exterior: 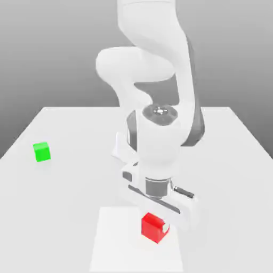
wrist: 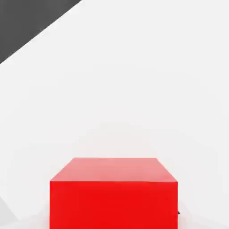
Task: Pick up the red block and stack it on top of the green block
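Green, small matte cube, the green block (exterior: 41, 151), sits alone on the white surface (exterior: 229, 160) at about 9 o'clock in the exterior view, well apart from everything else. Nothing on it; it is the stacking target, so it should stay put.

Centre: white robot arm (exterior: 160, 106) folded over and reaching straight down, wrist pointing at the surface.

Toward 6 o'clock in the exterior view: gripper (exterior: 155, 224) lowered over the small matte red cube, the red block (exterior: 152, 226). A light fingertip (exterior: 166, 229) shows against the block's right side. Jaws are drawn in tight on the red block, so I read this as a grip just taken. Hand view agrees: red block (wrist: 113, 192) sits close under the camera, squarely in line with the hand.

Whether the block rests on the surface or has cleared it, I cannot tell.

Judgement: the grasp step is done; the lift and the carry toward 9 o'clock remain. The top-down hold leaves the block's underside free for setting it on the green block.
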### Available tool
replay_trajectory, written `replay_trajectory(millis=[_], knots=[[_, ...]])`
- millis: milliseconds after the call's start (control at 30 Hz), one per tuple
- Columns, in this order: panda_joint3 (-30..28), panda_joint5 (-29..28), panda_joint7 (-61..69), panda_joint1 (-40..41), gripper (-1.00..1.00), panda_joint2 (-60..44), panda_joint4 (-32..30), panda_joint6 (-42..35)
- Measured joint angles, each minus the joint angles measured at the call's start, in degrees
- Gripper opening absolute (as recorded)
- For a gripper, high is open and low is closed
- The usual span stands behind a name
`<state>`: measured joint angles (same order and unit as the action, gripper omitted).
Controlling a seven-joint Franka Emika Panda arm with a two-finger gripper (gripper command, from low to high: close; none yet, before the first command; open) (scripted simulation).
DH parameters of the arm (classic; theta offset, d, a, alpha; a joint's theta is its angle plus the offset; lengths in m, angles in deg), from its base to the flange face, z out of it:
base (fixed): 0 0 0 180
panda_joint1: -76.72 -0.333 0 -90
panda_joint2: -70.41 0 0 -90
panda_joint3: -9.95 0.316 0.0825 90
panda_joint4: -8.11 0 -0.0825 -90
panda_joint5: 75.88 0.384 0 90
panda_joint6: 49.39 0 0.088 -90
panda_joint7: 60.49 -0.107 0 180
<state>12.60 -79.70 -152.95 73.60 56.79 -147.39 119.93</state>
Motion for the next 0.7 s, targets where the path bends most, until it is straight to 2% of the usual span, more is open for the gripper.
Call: replay_trajectory(millis=[233,433,700], knots=[[1.02,3.06,2.19,1.15,-1.00,10.86,-1.65,-9.23],[-5.14,2.57,2.28,13.22,-1.00,16.59,-2.73,-13.26],[-15.49,-1.39,0.16,26.82,-1.00,22.31,-4.50,-16.62]])
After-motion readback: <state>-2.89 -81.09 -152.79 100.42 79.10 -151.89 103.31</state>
